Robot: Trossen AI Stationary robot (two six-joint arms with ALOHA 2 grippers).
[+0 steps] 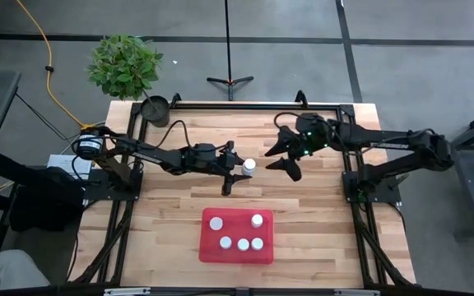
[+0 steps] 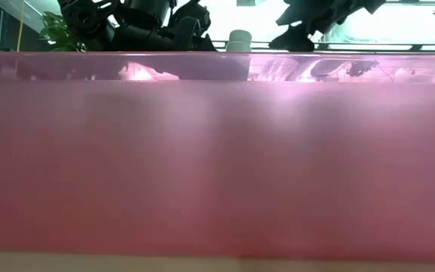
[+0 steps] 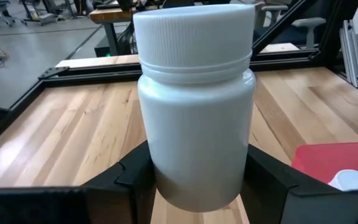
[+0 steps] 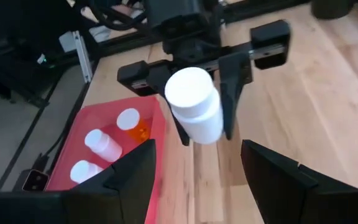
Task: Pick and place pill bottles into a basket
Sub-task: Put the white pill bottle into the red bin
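High view: left claw (image 1: 239, 168) clamped on a white bottle (image 1: 249, 165) above the counter (image 1: 319, 222), at 12 o'clock from the basket (image 1: 212, 252) holding five bottles. Right wrist view: right claw (image 4: 197, 165) apart, empty. Risk: releasing early drops the bottle short of the basket
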